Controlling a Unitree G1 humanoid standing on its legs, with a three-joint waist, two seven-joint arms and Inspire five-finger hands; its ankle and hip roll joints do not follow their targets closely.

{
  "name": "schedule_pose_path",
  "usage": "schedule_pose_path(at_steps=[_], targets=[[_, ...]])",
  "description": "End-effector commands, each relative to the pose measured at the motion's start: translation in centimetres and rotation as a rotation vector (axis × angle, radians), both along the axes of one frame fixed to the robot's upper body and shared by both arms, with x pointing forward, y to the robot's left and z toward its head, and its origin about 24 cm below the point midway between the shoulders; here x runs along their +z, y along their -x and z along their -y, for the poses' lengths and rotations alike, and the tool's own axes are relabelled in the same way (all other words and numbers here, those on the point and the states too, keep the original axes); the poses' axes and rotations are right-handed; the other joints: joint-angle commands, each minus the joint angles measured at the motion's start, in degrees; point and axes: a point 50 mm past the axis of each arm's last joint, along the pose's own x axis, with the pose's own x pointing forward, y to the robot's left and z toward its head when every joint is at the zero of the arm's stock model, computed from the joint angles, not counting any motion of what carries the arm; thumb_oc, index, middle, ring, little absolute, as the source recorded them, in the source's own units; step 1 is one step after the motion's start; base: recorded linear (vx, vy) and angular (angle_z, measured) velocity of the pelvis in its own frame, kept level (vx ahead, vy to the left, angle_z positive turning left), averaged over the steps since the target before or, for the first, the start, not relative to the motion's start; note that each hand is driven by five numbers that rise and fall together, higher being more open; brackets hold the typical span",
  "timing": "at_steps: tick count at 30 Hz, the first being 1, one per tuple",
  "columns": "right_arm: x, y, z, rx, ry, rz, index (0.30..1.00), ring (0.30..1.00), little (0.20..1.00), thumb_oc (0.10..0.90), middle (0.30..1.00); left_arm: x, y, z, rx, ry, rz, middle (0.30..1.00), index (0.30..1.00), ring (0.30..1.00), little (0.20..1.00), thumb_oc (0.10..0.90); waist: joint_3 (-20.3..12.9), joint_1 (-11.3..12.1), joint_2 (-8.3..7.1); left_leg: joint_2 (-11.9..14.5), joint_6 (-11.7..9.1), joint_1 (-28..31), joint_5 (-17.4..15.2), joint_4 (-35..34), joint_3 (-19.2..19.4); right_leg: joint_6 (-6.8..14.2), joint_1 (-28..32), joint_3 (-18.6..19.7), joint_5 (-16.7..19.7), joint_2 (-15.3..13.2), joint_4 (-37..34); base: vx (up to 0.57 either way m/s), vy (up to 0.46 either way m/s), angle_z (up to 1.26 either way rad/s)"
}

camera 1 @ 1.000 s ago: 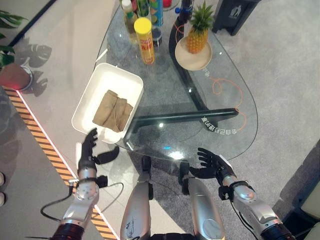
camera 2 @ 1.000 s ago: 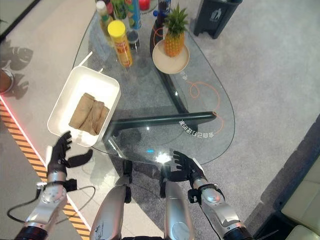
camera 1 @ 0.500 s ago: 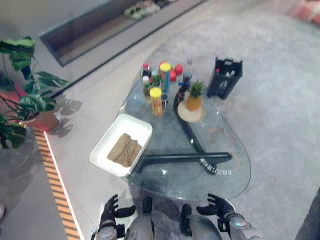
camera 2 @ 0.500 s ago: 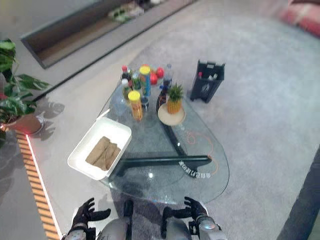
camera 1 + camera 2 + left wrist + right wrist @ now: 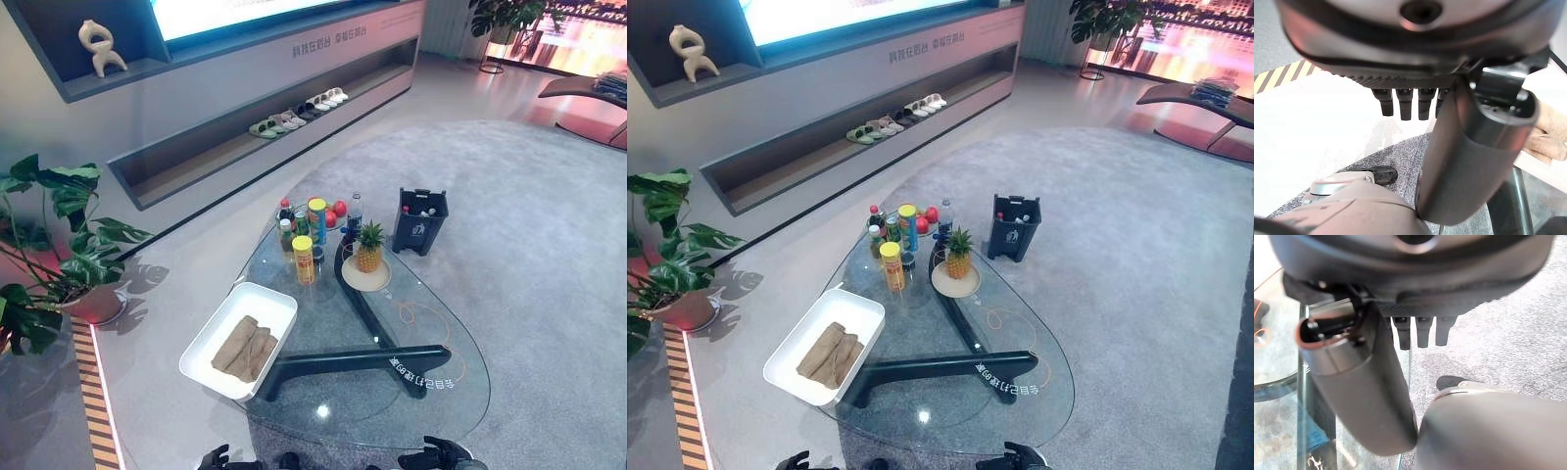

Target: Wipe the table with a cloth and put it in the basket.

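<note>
Since a second ago the camera has tilted up to take in the whole room, and both hands have dropped to the bottom edge of the eye views. Left hand (image 5: 214, 458) and right hand (image 5: 439, 456) hang with fingers straight and spread, holding nothing. A folded tan cloth (image 5: 245, 349) lies inside the white basket (image 5: 209, 339) on the glass table (image 5: 431, 397).

No legible txt; white print on table base (image 5: 423, 358), wall panel (image 5: 329, 41) too small.
</note>
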Motion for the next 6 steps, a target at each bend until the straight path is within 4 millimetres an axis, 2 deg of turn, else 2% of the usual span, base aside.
schedule_pose_path(at_steps=[1, 6], targets=[[-0.5, 1.3, -0.2, 0.038, 0.014, -0.124, 0.900, 0.900, 0.900, 0.800, 0.900, 0.1, -1.2, 0.0, -0.032, 0.022, 0.009, 0.900, 0.900, 0.900, 0.900, 0.800, 2.2, 0.0, -2.96, -4.1, 1.2, 2.1, -4.6, 1.1, 0.0, 1.7, 3.8, -2.8, 4.7, -0.3, -7.1, 0.05, 0.001, -0.10], [-0.8, 2.7, -0.2, -0.004, -0.025, -0.197, 0.900, 0.900, 0.900, 0.800, 0.900, 0.0, -0.8, 0.0, -0.022, 0.038, -0.003, 0.900, 0.900, 0.900, 0.900, 0.800, 1.6, -0.2, -2.78, -3.9, 1.4, 3.0, -4.6, 0.2, 0.1, 1.7, 4.4, -2.7, 4.7, -0.2, -7.4, 0.05, 0.004, -0.03]])
